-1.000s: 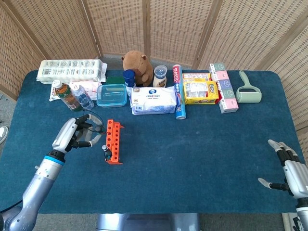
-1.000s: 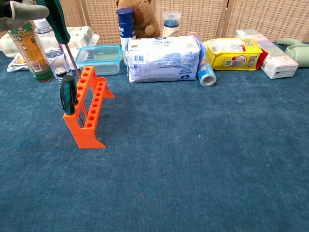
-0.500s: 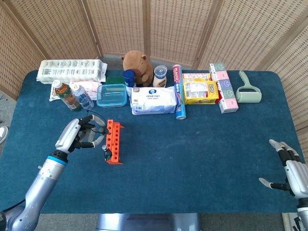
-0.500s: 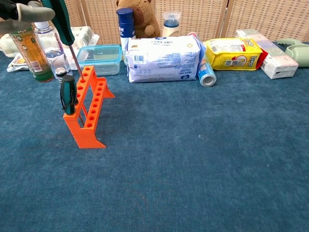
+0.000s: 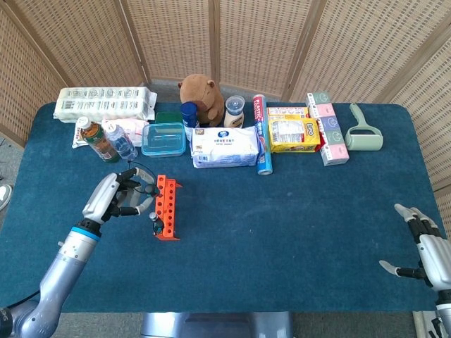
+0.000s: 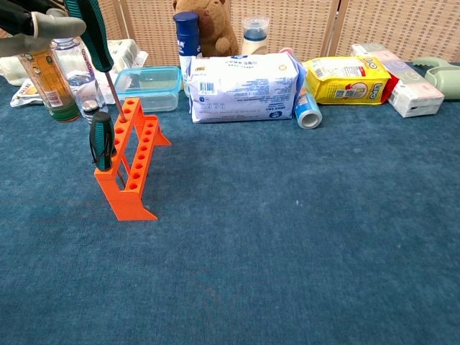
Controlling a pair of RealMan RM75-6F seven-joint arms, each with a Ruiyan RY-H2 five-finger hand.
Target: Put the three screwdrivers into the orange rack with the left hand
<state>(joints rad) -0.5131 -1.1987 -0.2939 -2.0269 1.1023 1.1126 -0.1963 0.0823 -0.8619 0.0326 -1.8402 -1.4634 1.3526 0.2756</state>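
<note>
While gripped by its green-black handle in the left hand, second screwdriver tilted, tip at the orange rack (one screwdriver already seated). Probably light, rigid; best held at handle. Right hand spread, empty.

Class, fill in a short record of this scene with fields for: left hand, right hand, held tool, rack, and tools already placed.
left hand: left hand grips a screwdriver
right hand: right hand holds nothing, fingers apart, at the table's near right edge
held tool: held screwdriver, tilted, tip at a far-end hole of the rack
rack: orange rack, standing on the blue table
tools already placed: one seated screwdriver at the rack's near end; a third is not visible
</note>
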